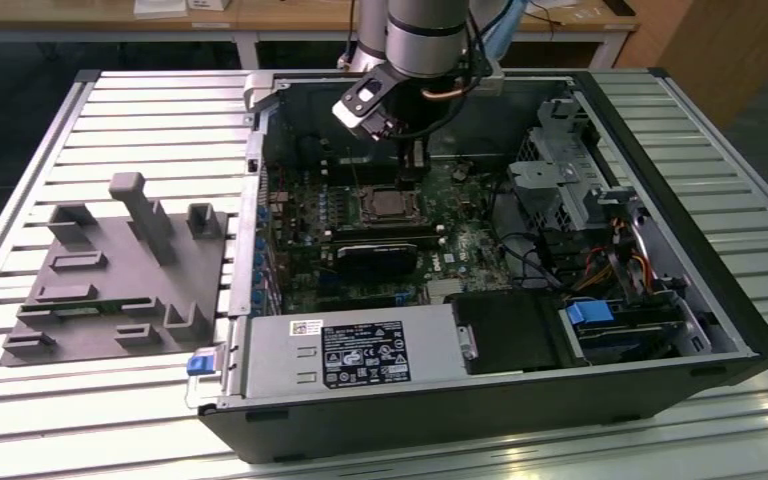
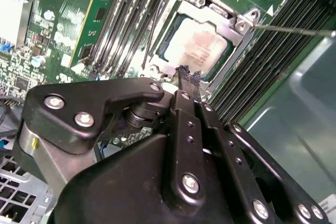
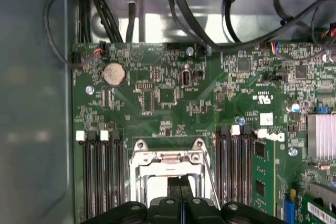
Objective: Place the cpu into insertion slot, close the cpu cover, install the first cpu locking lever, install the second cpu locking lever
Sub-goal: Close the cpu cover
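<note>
The gripper [image 2: 184, 74] is shut, its two black fingers pressed flat together with nothing between them. Its tip hangs right at the edge of the insertion slot [image 1: 368, 204]; I cannot tell whether it actually touches the metal.

Just past the tip, the cpu [image 2: 197, 45] lies flat in the slot, its dull silver top showing through the window of the cpu cover [image 2: 234, 29]. The cover lies down over the chip. From one corner of the slot a thin metal lever [image 2: 294, 29] juts out over the neighbouring memory slots [image 2: 131, 14].

All of this sits inside an open computer case [image 1: 744, 330] lying on its side on the slatted desk [image 1: 131, 110], with a grey power supply [image 1: 344, 350] at its near end. Beside the case, on the exterior view's left, rests a grey moulded fixture [image 1: 117, 270].
</note>
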Controlling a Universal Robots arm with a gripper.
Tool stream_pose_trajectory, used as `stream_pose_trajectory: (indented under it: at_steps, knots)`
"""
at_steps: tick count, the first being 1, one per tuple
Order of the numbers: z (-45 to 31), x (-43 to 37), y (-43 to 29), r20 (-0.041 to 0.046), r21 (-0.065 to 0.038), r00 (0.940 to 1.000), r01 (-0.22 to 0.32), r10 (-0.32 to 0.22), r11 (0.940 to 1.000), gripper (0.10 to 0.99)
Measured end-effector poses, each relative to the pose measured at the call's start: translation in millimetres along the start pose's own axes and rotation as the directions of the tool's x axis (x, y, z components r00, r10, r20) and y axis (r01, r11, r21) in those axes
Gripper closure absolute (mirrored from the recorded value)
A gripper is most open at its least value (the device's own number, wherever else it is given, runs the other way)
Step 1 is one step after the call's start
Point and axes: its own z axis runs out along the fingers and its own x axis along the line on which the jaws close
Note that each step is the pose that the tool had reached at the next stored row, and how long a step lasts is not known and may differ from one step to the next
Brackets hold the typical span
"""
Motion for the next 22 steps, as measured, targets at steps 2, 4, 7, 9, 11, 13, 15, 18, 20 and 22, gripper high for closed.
stream_pose_trajectory:
  at_steps: [2, 4, 7, 9, 11, 13, 15, 18, 20, 22]
  knots:
    - [0.2, -1.0, -4.1, -0.0028, -0.003, 1.0, 0.0, 0.0, 1.0, 0.984]
    - [0.3, -1.8, -8.6, -0.006, -0.005, 1.0, 0.001, -0.001, 1.0, 0.984]
    - [0.3, -2.5, -13.4, -0.0092, -0.008, 1.0, 0.001, -0.001, 1.0, 0.984]
    - [0.3, -2.5, -13.4, -0.0093, -0.009, 1.0, 0.001, -0.001, 1.0, 0.984]
    - [0.3, -2.5, -13.5, -0.0092, -0.009, 1.0, 0.002, -0.002, 1.0, 0.984]
    - [0.3, -2.5, -13.5, -0.0091, -0.009, 0.9998, 0.016, -0.016, 0.9998, 0.984]
    - [0.3, -2.5, -13.5, -0.0092, -0.01, 0.9988, 0.047, -0.047, 0.9988, 0.984]
    - [0.3, -2.5, -13.5, -0.009, -0.012, 0.9948, 0.101, -0.101, 0.9948, 0.984]
    - [0.3, -2.5, -13.5, -0.0088, -0.013, 0.9906, 0.137, -0.137, 0.9905, 0.984]
    - [0.3, -2.5, -13.5, -0.0085, -0.014, 0.985, 0.172, -0.172, 0.985, 0.984]
